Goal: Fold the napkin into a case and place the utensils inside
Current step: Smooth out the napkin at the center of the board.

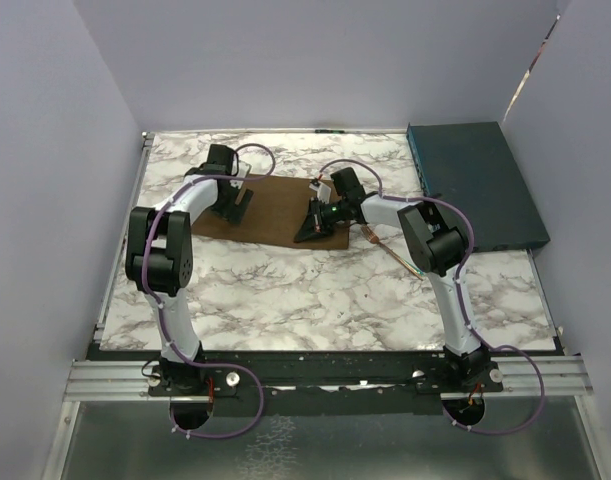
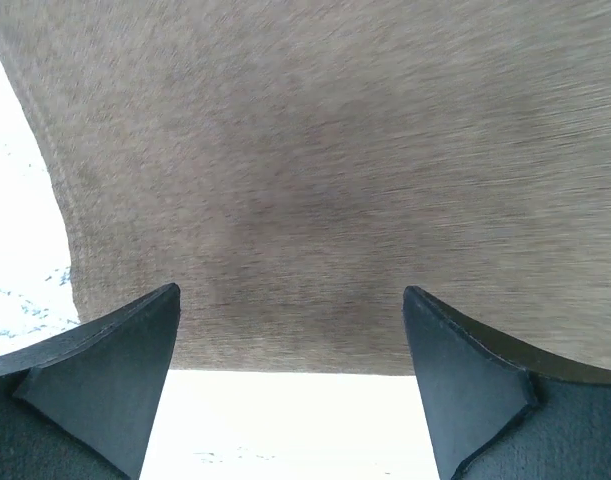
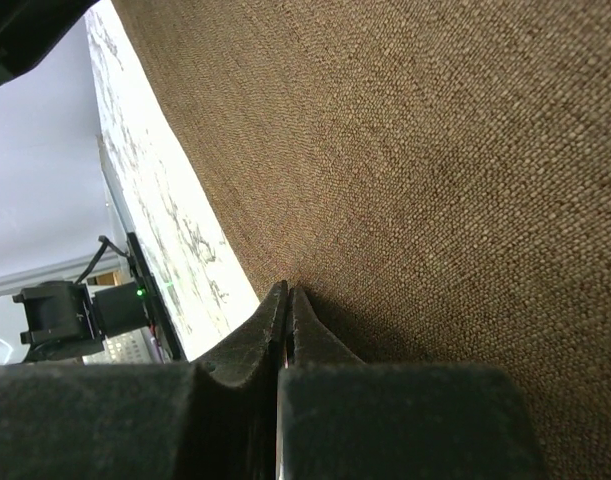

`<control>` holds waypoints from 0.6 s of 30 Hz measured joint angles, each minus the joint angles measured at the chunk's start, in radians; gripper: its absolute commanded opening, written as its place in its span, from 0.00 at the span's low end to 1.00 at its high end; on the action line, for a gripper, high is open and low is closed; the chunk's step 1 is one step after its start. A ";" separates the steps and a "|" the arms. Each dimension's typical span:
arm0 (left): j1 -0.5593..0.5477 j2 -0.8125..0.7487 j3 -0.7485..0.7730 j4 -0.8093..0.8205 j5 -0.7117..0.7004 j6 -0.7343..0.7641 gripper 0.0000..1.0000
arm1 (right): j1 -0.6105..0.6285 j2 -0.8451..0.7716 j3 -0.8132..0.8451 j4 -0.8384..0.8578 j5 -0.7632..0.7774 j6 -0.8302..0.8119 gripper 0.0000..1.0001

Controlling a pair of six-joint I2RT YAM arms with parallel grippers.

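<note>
1. Two grippers meet the flat brown napkin's (image 1: 275, 200) near edge, likely to fold it.
2. The left gripper (image 2: 290, 300) gapes wide; the right gripper (image 3: 287, 292) seemingly pinches the hem shut.
3. The fork (image 1: 387, 245) lies near, rightward, waiting.

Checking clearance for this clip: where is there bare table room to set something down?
Free: the wide band of table between the napkin and the arm bases. Crowded: the left pincer open over the napkin, the right pincer pinching its near edge, and the fork between napkin and teal box.
</note>
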 measured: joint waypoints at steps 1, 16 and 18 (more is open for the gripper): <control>-0.007 -0.002 0.014 -0.013 0.011 -0.009 0.94 | 0.000 0.000 0.000 0.001 -0.001 0.000 0.01; -0.241 0.032 0.107 -0.093 0.337 -0.186 0.56 | 0.000 0.000 -0.003 0.005 -0.003 -0.005 0.01; -0.234 0.061 0.100 -0.103 0.359 -0.198 0.42 | 0.000 0.000 -0.004 0.006 -0.003 -0.006 0.01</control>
